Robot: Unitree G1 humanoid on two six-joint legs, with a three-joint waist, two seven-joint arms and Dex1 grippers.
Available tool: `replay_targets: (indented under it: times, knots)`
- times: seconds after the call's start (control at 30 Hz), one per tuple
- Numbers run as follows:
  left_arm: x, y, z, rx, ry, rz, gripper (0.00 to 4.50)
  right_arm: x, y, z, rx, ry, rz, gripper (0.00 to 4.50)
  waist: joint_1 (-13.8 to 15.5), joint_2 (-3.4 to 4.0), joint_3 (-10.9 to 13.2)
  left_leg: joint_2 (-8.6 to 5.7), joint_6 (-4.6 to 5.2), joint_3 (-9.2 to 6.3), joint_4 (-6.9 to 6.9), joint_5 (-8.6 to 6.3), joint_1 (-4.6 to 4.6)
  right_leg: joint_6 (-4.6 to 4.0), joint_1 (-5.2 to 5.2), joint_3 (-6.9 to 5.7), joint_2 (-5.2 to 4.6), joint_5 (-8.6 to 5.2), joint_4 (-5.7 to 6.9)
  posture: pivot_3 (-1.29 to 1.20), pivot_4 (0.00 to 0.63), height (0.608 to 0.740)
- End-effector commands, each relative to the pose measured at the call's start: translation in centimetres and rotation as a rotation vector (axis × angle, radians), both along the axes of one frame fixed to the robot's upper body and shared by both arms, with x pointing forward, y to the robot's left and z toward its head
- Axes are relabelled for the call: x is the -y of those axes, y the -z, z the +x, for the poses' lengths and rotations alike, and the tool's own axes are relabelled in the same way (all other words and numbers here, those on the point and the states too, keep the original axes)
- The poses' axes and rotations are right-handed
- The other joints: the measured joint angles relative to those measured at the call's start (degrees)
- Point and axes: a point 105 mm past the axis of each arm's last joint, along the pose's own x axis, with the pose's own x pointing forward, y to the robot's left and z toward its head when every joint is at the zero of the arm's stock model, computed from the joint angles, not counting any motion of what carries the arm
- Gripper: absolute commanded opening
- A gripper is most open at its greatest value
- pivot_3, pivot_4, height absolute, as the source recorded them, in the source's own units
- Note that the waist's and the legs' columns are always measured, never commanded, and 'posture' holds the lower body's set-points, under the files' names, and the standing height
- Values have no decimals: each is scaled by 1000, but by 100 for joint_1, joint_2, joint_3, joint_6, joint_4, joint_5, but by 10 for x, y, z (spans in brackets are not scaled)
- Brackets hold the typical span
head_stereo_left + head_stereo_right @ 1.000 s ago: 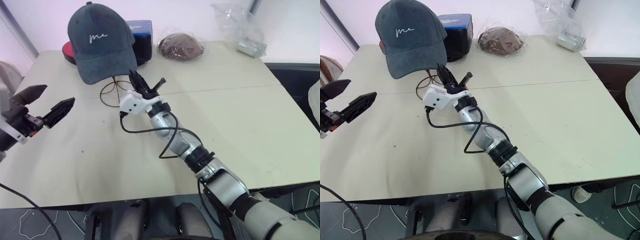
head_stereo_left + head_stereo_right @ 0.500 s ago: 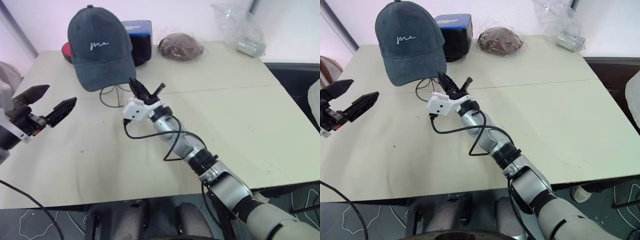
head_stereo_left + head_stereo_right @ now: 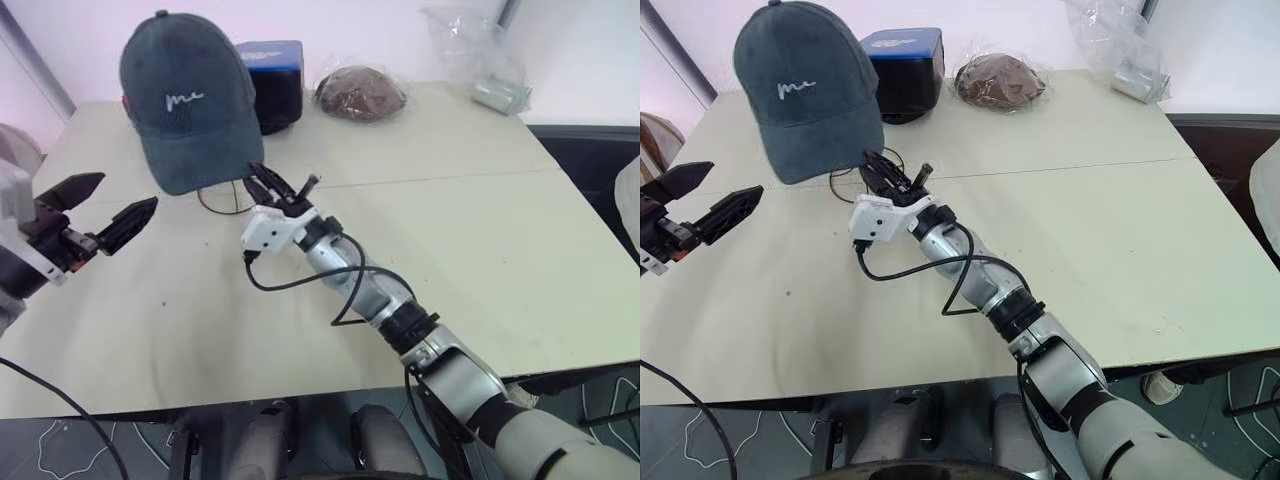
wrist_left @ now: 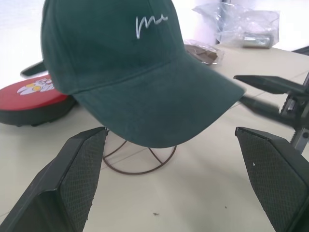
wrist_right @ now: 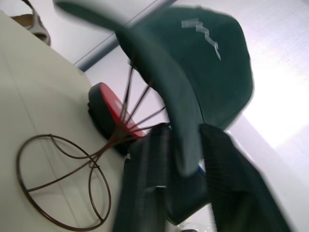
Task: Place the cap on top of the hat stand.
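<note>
The dark green cap [image 3: 185,100] sits over the wire hat stand [image 3: 226,196], hiding its cage; the round base ring [image 4: 140,162] rests on the table under the brim. My right gripper [image 3: 284,184] is just right of the stand, under the brim's edge. In the right wrist view its fingers [image 5: 145,183] stand apart, open, with the blurred brim [image 5: 181,130] passing between them. My left gripper [image 3: 128,192] hovers open to the left of the stand, facing the cap [image 4: 120,63], holding nothing.
Behind the stand are a blue-black box [image 3: 278,75] and a red disc [image 4: 34,94]. A brown plastic-wrapped bundle [image 3: 360,92] and a clear bag [image 3: 480,60] lie at the back right of the cream table [image 3: 480,250]. A black cable [image 3: 300,282] loops from my right wrist.
The cap has swung to the left on the stand. My right gripper has slipped a little to the front and down beneath the brim and opened. The left gripper has kept still.
</note>
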Motion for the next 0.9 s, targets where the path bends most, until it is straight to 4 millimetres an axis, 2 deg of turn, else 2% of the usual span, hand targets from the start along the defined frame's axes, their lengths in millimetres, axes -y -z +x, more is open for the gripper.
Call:
replay_targets:
  times: [0.03,0.1,0.13,0.33,0.43,0.57,0.7,0.77,0.9]
  knots:
    - [0,-11,-2,56,2,18,4500,-5,-11,-8,39,-36,12,3085,7,0,0,0,0,0,0,0,0,0,0,0,0,0,0,0,150,740]
    - [1,-11,-2,57,4,19,4500,-5,-10,-8,39,-33,7,4145,14,0,0,0,0,0,0,0,0,0,1,0,0,0,0,0,150,740]
    - [1,-11,-2,57,4,19,4500,-5,-10,-8,39,-33,6,4468,14,0,0,0,0,0,1,0,0,0,1,0,0,0,0,0,150,740]
    - [1,-11,-2,55,7,23,4500,0,-6,-3,-13,-32,-19,4468,11,0,0,0,0,0,1,0,0,0,1,0,0,0,0,0,150,740]
    - [0,-12,-2,55,6,27,4500,9,-1,3,-93,-37,-43,4468,15,0,0,0,0,0,1,0,0,0,2,0,-1,0,0,0,150,740]
    - [-3,-15,-4,51,7,45,4500,37,-7,16,-277,-42,1,4468,32,0,0,-1,1,-1,2,0,0,0,10,-2,-2,0,-3,0,150,740]
    - [-6,-19,-3,45,21,82,4500,68,-22,21,-504,-107,57,4468,59,0,1,0,3,-2,3,-2,0,0,28,-3,-2,0,-5,0,150,740]
    - [-5,-21,-2,36,42,113,4500,83,-31,12,-646,-211,38,4468,87,1,3,0,12,-2,3,-7,0,0,30,-3,-3,0,-7,0,150,740]
    - [-6,-23,-1,15,83,178,4500,115,-54,-5,-777,-301,-25,4468,151,5,6,0,48,-2,5,-29,0,0,29,-6,-8,0,-19,0,150,740]
